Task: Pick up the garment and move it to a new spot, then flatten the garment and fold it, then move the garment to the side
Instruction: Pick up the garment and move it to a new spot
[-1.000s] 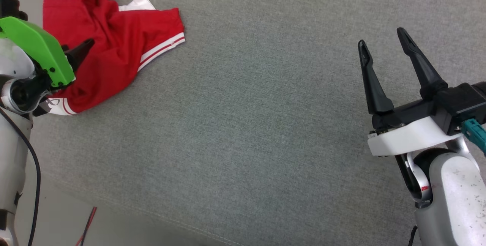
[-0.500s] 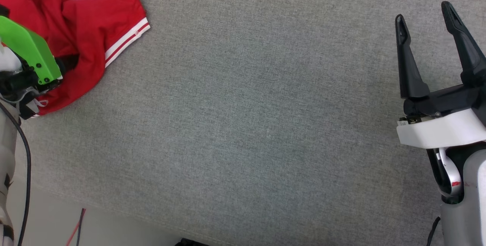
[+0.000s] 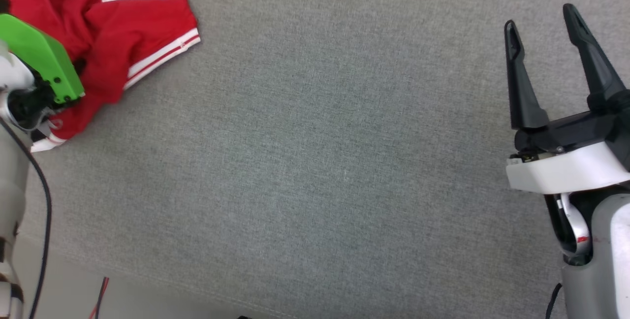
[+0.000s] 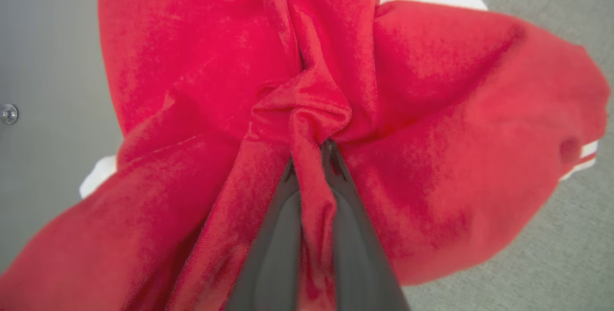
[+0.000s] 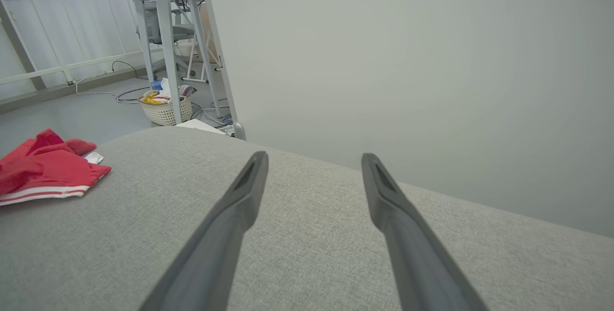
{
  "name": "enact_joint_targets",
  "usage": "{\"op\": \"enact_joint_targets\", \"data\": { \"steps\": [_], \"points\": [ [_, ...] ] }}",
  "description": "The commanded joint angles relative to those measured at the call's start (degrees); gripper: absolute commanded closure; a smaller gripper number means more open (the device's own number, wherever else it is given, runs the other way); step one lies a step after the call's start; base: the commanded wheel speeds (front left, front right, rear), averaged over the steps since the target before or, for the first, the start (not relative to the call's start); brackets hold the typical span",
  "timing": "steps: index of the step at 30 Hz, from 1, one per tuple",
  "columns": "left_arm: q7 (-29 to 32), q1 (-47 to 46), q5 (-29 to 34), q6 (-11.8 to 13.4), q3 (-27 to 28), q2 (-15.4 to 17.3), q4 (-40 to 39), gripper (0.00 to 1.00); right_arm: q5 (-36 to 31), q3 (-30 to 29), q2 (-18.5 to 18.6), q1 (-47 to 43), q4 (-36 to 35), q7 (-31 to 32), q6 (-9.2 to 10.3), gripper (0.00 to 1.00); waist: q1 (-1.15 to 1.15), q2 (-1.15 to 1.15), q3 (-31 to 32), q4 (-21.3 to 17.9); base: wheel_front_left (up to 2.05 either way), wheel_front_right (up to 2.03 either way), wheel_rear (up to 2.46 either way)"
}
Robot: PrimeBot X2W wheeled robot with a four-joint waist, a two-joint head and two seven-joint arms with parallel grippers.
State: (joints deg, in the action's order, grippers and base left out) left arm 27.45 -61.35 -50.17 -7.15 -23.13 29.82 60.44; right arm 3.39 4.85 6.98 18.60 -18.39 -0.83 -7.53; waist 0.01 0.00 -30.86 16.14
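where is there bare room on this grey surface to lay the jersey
The wide middle of the grey fabric surface is bare, from the crumpled red jersey at far left across to the open right gripper. Crowded: the far-left corner, where the left gripper pinches the jersey.

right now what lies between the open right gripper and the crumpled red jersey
Only the bare grey woven fabric surface lies between the red jersey and the black two-fingered right gripper, as the head view shows.

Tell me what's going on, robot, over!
Left pincer shut on a fold of the red jersey. Right pincer open, holding nothing. Jersey crumpled, not yet flattened. No obstacle seen on the grey upholstered surface.
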Motion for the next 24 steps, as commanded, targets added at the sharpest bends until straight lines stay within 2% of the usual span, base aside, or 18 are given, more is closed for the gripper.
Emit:
{"op": "enact_joint_targets", "data": {
  "steps": [1,5,9,14,17,24],
  "points": [
    [-2.1,-1.7,1.3,-0.1,-0.3,1.0,-0.3,1.0,0.6,0.2,-0.4,-0.5,0.6,-0.7,0.04,0.0,-0.01,0.0,3.0,-0.6,0.0,0.0,0.0],
    [-9.3,-2.7,4.2,0.0,-1.4,2.6,-0.7,1.0,1.2,0.5,-1.4,-1.6,2.5,-2.0,0.04,0.0,-0.01,0.0,6.7,-0.9,0.0,0.0,0.0],
    [-16.8,-3.5,7.1,1.4,-2.5,2.9,-0.8,1.0,1.9,0.4,-2.3,-3.1,4.7,-3.2,0.04,0.0,-0.01,0.0,10.8,-1.2,0.0,0.0,0.0],
    [-25.3,-4.0,10.4,3.4,-4.3,1.4,-1.4,1.0,3.1,-0.2,-3.2,-5.6,7.8,-4.6,0.04,0.0,-0.01,0.0,16.2,-2.0,0.0,0.0,0.0],
    [-28.7,-3.7,12.2,3.7,-5.9,-0.1,-2.0,1.0,3.5,-0.4,-3.5,-7.2,9.2,-5.1,0.04,0.0,-0.01,0.0,19.0,-2.8,0.0,0.0,0.0],
    [-31.9,-0.8,14.7,2.8,-10.0,-4.7,-4.6,1.0,4.1,-2.2,-4.0,-10.5,10.9,-5.5,0.04,0.0,-0.01,0.0,23.7,-6.0,0.0,0.0,0.0]
  ]
}}
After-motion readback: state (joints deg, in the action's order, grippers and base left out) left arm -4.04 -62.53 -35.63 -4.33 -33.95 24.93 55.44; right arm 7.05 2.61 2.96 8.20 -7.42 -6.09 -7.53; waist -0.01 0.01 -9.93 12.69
